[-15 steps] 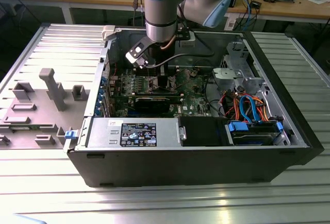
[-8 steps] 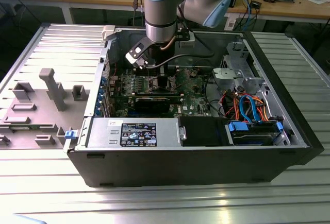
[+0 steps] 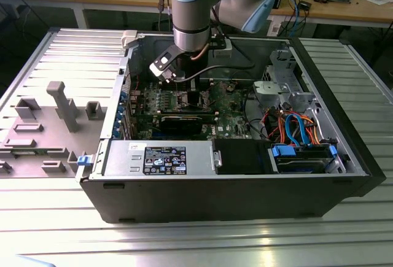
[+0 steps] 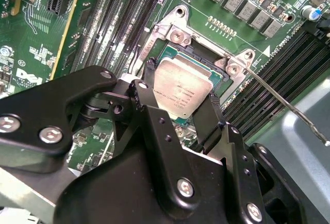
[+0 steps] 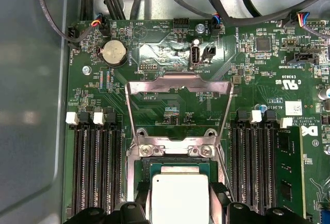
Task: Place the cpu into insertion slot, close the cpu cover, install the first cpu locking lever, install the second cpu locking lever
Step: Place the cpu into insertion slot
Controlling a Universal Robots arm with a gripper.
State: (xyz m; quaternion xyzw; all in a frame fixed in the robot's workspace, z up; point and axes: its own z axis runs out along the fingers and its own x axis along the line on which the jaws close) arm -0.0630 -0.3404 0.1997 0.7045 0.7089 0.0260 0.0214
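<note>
In both wrist views the cpu (image 4: 181, 86) (image 5: 178, 195), a flat square chip with a dull silver top, sits between my black fingers (image 4: 212, 112). My gripper (image 4: 180, 89) (image 5: 179, 189) is shut on its two opposite sides. The chip is right over the insertion slot (image 4: 178, 34) (image 5: 172, 150), whose silver rim shows around it; I cannot tell whether it rests in it. The cpu cover (image 5: 178, 83) stands swung open behind the slot. A thin wire locking lever (image 4: 281, 98) sticks out beside it. In the exterior view my gripper (image 3: 187, 92) is down inside the open computer case.
Rows of black memory slots (image 5: 95, 172) (image 5: 252, 172) flank the socket on the green board. A long black graphics card (image 3: 184, 121), a power supply (image 3: 166, 158) and a drive cage with blue and orange cables (image 3: 298, 129) crowd the case. Grey fixtures (image 3: 61, 104) stand on the table at the exterior view's left.
</note>
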